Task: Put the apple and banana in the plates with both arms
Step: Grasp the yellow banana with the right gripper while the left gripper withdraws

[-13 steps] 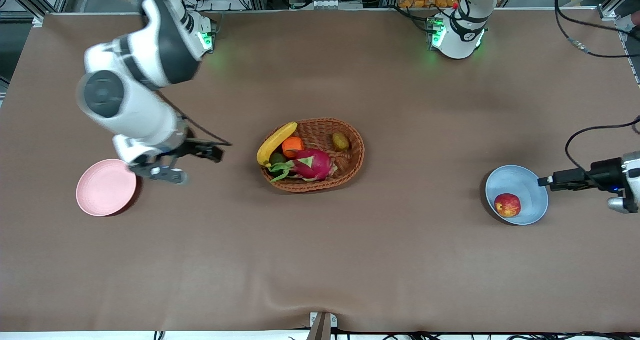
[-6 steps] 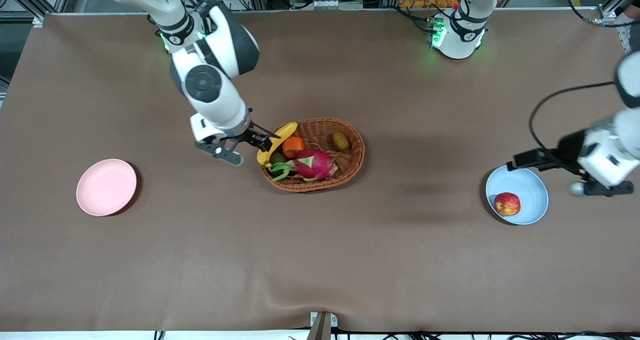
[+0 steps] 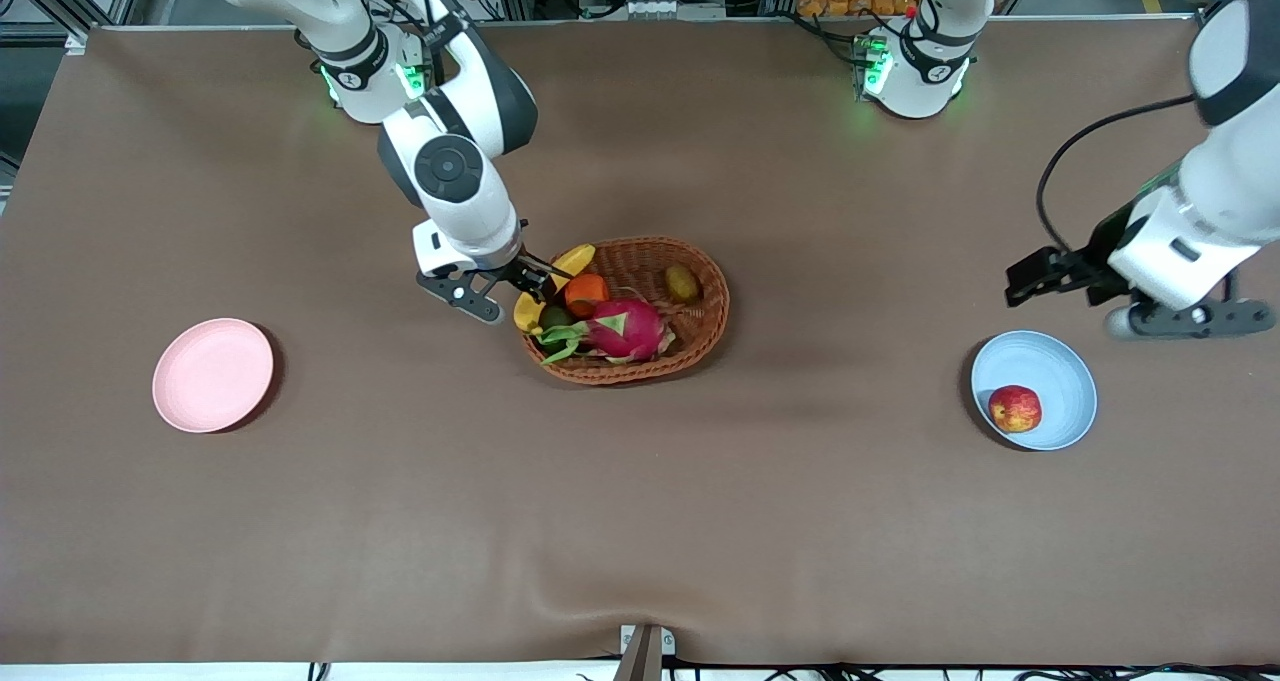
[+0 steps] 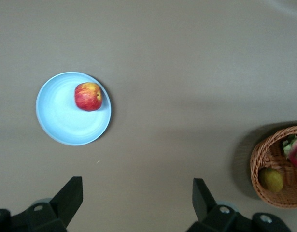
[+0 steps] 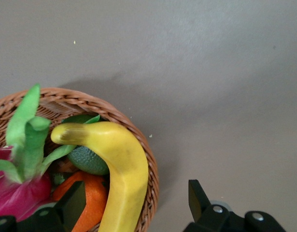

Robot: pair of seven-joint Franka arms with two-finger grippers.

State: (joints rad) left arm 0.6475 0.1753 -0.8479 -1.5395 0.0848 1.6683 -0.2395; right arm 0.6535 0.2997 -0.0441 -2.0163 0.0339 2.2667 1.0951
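The red apple (image 3: pixel 1015 408) lies in the light blue plate (image 3: pixel 1060 381) at the left arm's end of the table; both also show in the left wrist view, the apple (image 4: pixel 88 96) on the plate (image 4: pixel 66 121). The pale pink plate (image 3: pixel 212 374) is empty at the right arm's end. The yellow banana (image 3: pixel 575 260) lies in the wicker basket (image 3: pixel 700 341) along its rim. My right gripper (image 3: pixel 480 299) hangs open over that rim, and the banana (image 5: pixel 124 164) shows between its jaws (image 5: pixel 136 188). My left gripper (image 3: pixel 1185 319) is open and empty in the air beside the blue plate (image 4: pixel 137 186).
The basket also holds a magenta dragon fruit (image 3: pixel 625 326), an orange fruit (image 3: pixel 587 291), a green fruit (image 3: pixel 555 316) and a brownish fruit (image 3: pixel 682 281). Brown cloth covers the table, with a wrinkle at the front edge (image 3: pixel 560 591).
The right arm swung from beside the pink plate over to the basket's banana end. The left arm lifted and drew away from the blue plate. The apple stayed in the plate.
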